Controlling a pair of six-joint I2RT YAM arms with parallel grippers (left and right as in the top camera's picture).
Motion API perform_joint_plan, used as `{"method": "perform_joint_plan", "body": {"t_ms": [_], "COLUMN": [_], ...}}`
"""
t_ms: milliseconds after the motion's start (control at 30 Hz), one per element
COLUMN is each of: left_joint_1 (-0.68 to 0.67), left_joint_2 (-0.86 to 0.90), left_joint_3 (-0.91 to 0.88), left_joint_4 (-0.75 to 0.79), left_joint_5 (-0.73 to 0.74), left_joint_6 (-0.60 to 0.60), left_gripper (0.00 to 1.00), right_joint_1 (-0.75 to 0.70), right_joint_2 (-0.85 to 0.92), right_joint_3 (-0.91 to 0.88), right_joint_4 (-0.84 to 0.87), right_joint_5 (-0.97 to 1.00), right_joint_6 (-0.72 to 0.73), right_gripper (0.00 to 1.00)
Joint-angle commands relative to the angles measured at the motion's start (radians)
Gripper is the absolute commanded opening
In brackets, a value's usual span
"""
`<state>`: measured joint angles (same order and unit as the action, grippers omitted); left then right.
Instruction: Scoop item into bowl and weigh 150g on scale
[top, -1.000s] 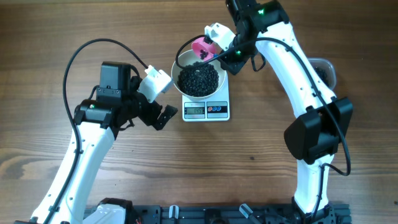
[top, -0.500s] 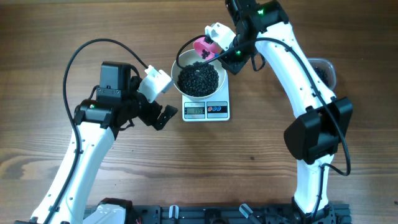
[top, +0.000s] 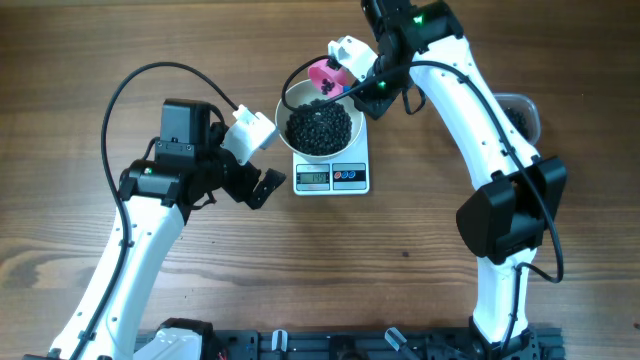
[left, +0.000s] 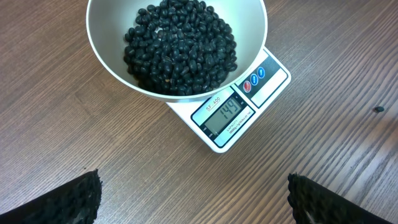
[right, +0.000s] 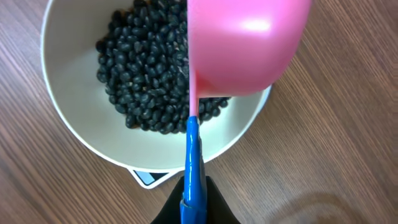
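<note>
Right gripper (right: 193, 208): clamped tight on the blue handle (right: 193, 155) of a pink plastic scoop (right: 245, 43), which is tipped over the bowl's rim on the scale's far side.
Left gripper (left: 199, 205): jaws spread as wide as they go, holding nothing, hovering just left of the scale.
Item: small round black beans (left: 180, 43) heaped in a round plain white bowl (left: 102, 59) that sits on the scale; one stray bean (left: 378, 109) lies on the brown wooden table (left: 93, 155), apart from the scale's button end.
Scale: small flat white rectangular kitchen scale (left: 273, 81); its grey display (left: 229, 116) seems to read 149, a hair under target.
Stage: likely the last top-up, a few beans at a time.
Risk: a steeper tilt or a jolt of the scoop could drop a cluster and overshoot the target.
Risk: the scoop resting on the rim would load the scale and falsify the reading, or nudge the bowl off centre.
Hidden: the scoop's inside faces away from the wrist camera, but the overhead view shows a few beans still in it.
Hard to read: the display's last digit is small.
Cut off: a clear plastic container (top: 522, 112) right of the scale is mostly behind the right arm.
</note>
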<state>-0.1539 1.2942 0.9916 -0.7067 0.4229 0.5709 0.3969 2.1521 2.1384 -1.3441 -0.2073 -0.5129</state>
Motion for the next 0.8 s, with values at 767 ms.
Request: {"method": "perform_joint_plan", "body": {"t_ms": [767], "left_joint_1": [0.005], "left_joint_2": [-0.003], "left_joint_3": [-0.006], "left_joint_4": [0.003], "left_joint_5": [0.006], "left_joint_6": [-0.003], "left_gripper": [1.00], "right_joint_1": [0.003], "right_joint_2": [-0.037], "right_joint_3": [0.031], "right_joint_4": [-0.010], "right_joint_5": [-0.108], "right_joint_6": [-0.011], "right_gripper": [0.04]}}
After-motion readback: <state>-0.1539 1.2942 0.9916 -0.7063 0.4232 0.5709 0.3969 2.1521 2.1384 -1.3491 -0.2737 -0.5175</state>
